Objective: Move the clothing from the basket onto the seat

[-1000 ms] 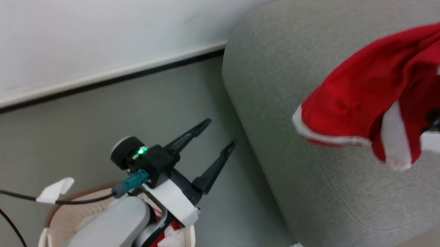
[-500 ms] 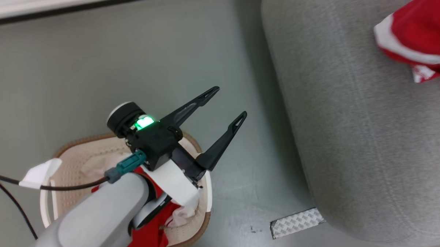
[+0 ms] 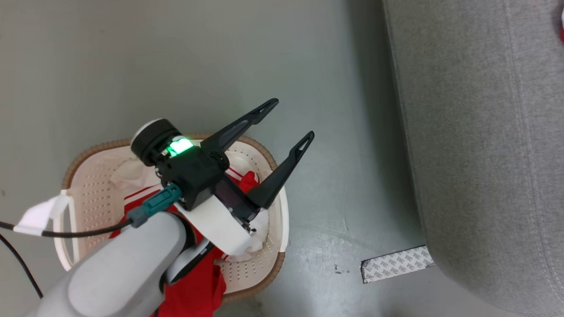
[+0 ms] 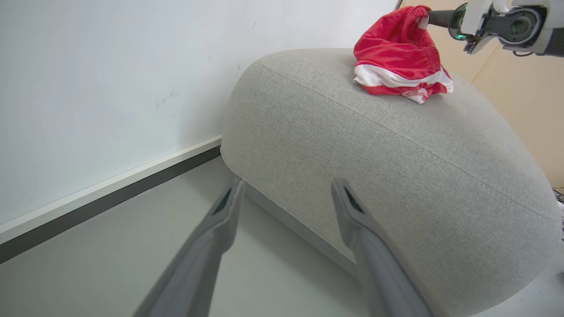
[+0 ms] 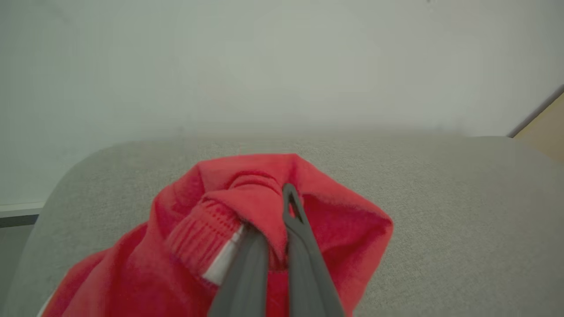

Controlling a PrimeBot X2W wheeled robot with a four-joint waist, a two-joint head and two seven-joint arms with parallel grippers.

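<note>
While hanging above the cream-white laundry basket [image 3: 89, 194], left tool [image 3: 292, 118] with its two long dark fingers [image 3: 277, 179] spread wide apart and nothing between them. Pointed away from the basket, over the grey floor [image 3: 126, 54] toward the near side of the grey fabric seat [image 3: 488, 161]; touching neither. On the black wrist block [image 3: 194, 176] behind the fingers, green light [image 3: 179, 145] shining.

Inside the basket, partly hidden under the pale forearm [image 3: 118, 275]: red clothing [image 3: 195, 291] with white bands and thin white stripes, crumpled against the dotted wall. Reaching to the near brown rim; cannot tell whether hanging over it. On the floor between basket and seat, close to the foot of the seat, a small strip of patterned silver-grey tape [image 3: 397, 270].

Well apart from the basket, on the rounded top of the seat: red shorts [image 4: 396, 57] with a broad white band at the hem. Lower folds lying on the upholstery, elastic waistband lifted above them. Clamped together on this waistband: right tool [image 5: 282, 198], one dark finger outside the cloth, the other mostly covered by a fold. From the head, a small red and white corner of the shorts at the upper right edge, over the seat. Behind the seat, white wall [image 4: 110, 79] with a dark skirting line [image 4: 110, 203] along the floor.
</note>
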